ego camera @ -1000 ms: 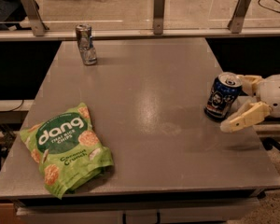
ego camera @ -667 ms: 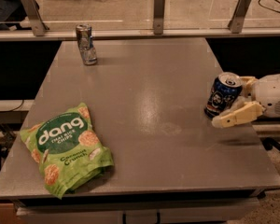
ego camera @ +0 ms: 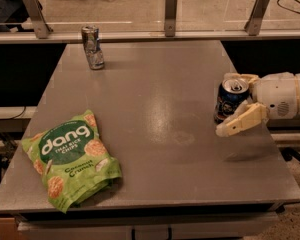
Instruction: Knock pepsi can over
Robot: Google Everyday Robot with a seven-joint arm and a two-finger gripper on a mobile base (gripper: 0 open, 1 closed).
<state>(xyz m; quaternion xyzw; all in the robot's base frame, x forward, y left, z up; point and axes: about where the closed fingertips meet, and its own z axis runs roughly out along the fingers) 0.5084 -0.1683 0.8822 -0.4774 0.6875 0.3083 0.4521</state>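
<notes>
While its fingers are standing apart, the end effector (ego camera: 223, 104) is straddling the upright pepsi can (ego camera: 229, 100) near the bench's (ego camera: 165, 79) right edge; a silver can (ego camera: 92, 47) and a green chip bag (ego camera: 70, 159) are sitting well apart, leftward.

A dark blue pepsi can (ego camera: 229, 100) with a silver top and white markings is standing on the plain grey desk (ego camera: 155, 84). At the desk's right edge the cream-and-white claw (ego camera: 224, 104) is straddling it, fingers apart. A bright green bag (ego camera: 70, 159), lettered in white and patterned with tan rounds, is lying front left. A silver and pale-blue slim can (ego camera: 92, 47) is gleaming at the back.
</notes>
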